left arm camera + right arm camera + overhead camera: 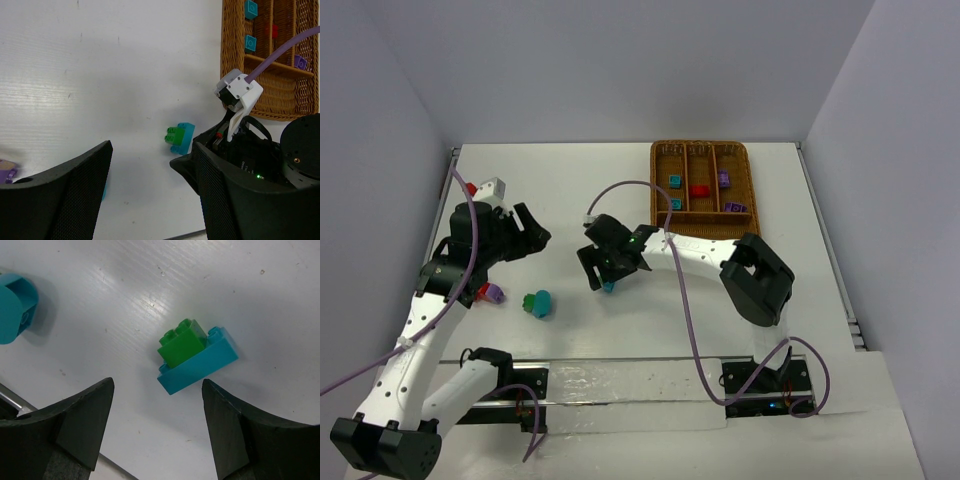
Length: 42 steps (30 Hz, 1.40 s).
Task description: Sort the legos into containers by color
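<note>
A green brick stacked on a teal brick [197, 356] lies on the white table just ahead of my open, empty right gripper [157, 435]. In the top view the right gripper [604, 272] hovers over this pair [608, 287]. The pair also shows in the left wrist view [180, 137]. A second green and teal pair [536, 302] and a purple and red pair [488, 293] lie at the left. My left gripper [528, 236] is open and empty above the table. The wicker tray [659, 190] holds teal, red and purple bricks in separate slots.
A teal piece [15, 307] lies at the left of the right wrist view. A small red piece [471, 188] sits near the left arm's wrist. The right arm's purple cable [620, 186] loops over the table next to the tray.
</note>
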Each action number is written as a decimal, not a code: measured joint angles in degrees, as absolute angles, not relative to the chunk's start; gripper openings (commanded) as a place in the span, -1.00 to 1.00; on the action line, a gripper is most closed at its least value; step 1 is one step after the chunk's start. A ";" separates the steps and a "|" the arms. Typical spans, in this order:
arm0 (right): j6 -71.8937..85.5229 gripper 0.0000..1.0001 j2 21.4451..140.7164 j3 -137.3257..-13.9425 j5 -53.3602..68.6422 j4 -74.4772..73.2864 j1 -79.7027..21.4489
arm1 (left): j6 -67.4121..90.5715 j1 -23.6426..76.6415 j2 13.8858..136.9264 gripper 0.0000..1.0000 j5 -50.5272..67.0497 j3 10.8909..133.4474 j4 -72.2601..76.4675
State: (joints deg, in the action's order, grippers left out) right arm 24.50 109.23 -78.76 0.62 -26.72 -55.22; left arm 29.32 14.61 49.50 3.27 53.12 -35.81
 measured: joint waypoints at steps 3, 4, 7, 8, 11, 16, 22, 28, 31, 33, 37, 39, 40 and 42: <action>25.12 0.57 109.23 -78.76 -0.33 -26.75 -55.21 | 29.33 14.61 49.50 0.47 3.27 53.12 -35.81; 25.44 0.57 109.23 -78.75 -0.59 -26.76 -55.19 | 29.34 14.61 49.50 0.47 3.27 53.12 -35.81; 26.19 0.53 109.25 -78.76 -1.18 -26.79 -55.07 | 29.34 14.61 49.50 0.48 3.27 53.12 -35.81; 26.42 0.51 109.31 -78.76 -1.38 -26.79 -55.08 | 29.34 14.61 49.50 0.47 3.27 53.12 -35.81; 27.24 0.40 110.05 -78.76 -1.99 -26.80 -55.09 | 29.34 14.61 49.50 0.47 3.27 53.12 -35.83; 28.01 0.34 112.11 -78.74 -2.92 -27.59 -55.09 | 29.34 14.61 49.50 0.47 3.27 53.12 -35.83; 28.75 0.33 112.72 -78.74 -4.24 -28.12 -55.09 | 29.36 14.61 49.52 0.47 3.27 53.12 -35.83; 29.66 0.22 113.77 -78.76 -5.97 -28.14 -55.09 | 29.36 14.61 49.54 0.47 3.25 53.12 -35.83; 30.44 0.12 114.25 -78.81 -7.26 -28.17 -55.09 | 29.35 14.61 49.54 0.47 3.25 53.12 -35.83; 30.80 0.11 114.26 -78.81 -8.02 -28.17 -55.09 | 29.34 14.61 49.54 0.47 3.27 53.12 -35.83; 31.11 0.14 114.26 -78.75 -10.41 -28.23 -55.09 | 29.34 14.61 49.54 0.47 3.27 53.12 -35.83; 31.10 0.10 114.26 -78.64 -11.62 -28.23 -55.09 | 29.34 14.61 49.54 0.47 3.27 53.12 -35.83; 31.06 0.05 114.26 -78.58 -12.05 -28.21 -55.09 | 29.34 14.61 49.54 0.47 3.27 53.12 -35.83; 31.03 -0.07 114.26 -78.47 -12.75 -28.19 -55.09 | 29.36 14.61 49.54 0.47 3.27 53.12 -35.83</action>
State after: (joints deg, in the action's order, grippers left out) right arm 31.03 114.26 -78.47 -12.75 -28.19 -55.09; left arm 29.36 14.61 49.54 3.27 53.12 -35.83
